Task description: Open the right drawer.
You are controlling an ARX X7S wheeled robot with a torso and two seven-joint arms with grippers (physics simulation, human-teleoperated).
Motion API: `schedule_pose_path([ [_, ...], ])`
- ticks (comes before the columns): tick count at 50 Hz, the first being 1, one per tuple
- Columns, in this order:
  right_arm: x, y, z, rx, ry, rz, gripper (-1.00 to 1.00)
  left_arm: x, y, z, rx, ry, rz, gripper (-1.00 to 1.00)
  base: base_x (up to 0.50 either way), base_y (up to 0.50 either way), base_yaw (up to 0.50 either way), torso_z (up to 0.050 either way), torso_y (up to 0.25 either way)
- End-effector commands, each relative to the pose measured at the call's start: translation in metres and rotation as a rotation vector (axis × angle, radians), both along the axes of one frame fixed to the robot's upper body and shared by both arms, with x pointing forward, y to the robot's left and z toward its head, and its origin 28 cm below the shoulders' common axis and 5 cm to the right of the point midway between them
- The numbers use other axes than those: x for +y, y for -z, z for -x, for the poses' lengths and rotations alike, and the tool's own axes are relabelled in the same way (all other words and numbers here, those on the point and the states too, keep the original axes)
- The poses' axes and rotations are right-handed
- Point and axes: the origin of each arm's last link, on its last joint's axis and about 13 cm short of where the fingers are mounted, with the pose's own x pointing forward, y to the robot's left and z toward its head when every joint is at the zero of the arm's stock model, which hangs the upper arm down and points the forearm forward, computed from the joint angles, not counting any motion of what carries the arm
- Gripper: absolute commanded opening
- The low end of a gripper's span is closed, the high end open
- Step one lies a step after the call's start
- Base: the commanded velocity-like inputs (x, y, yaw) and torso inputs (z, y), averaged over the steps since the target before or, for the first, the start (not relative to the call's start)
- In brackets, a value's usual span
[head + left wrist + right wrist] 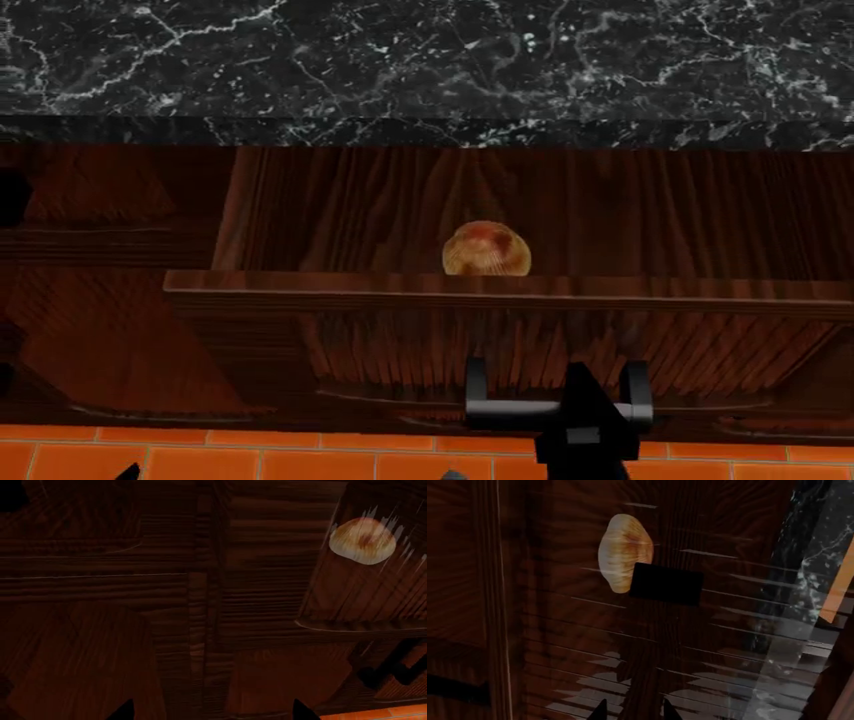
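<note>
Right drawer (pixel 507 290) pulled out, dark reddish wood, tan lump (pixel 486 249) inside, dark bar handle (pixel 554 408). Right gripper (pixel 581 415) at handle, grip unclear; left gripper's fingers can't tell.

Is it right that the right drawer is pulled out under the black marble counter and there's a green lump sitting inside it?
Not quite: the lump is tan, not green, as the head view shows. The rest holds: the right drawer is pulled out beneath the black marble counter, with the lump sitting inside it.
</note>
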Motion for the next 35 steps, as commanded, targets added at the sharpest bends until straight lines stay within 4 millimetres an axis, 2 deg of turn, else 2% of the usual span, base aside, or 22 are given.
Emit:
schedule_pose_path([
  [1, 0.0122, 0.0054, 0.0054, 0.012, -0.058, 0.012, -1.0, 0.0001, 0.0002, -0.0002, 0.0, 0.0, -0.001, 1.0, -0.19, 0.0, 0.0, 0.0, 0.0],
  [35, 0.0146, 0.0034, 0.0038, 0.003, -0.068, 0.004, -1.0, 0.0003, -0.0017, 0.0005, -0.003, -0.001, 0.003, 1.0, -0.21, 0.0, 0.0, 0.0, 0.0],
])
